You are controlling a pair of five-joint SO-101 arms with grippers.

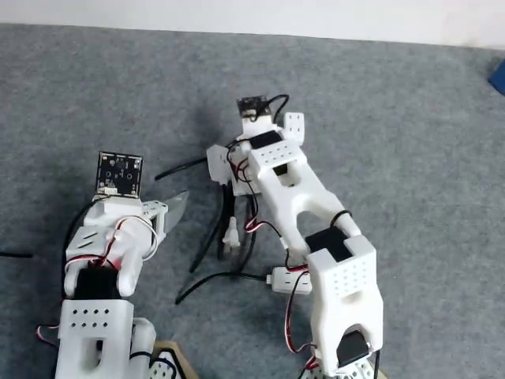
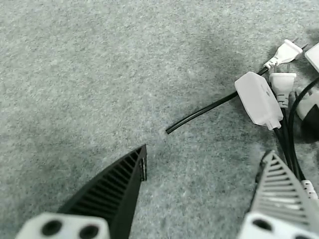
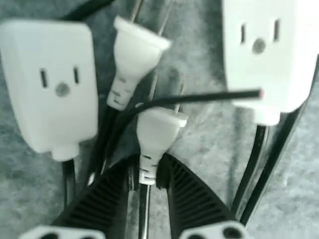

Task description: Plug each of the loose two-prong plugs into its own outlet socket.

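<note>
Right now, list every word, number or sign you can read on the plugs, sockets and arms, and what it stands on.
None readable.
The sockets show only slots and a round hole.
The plugs show only ribs.
The board on an arm has marks too small to read.

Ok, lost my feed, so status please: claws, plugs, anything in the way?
Left claw open over carpet. Right claw shut on one plug at its tail; both sockets empty. Black cable lies across that plug.
</note>
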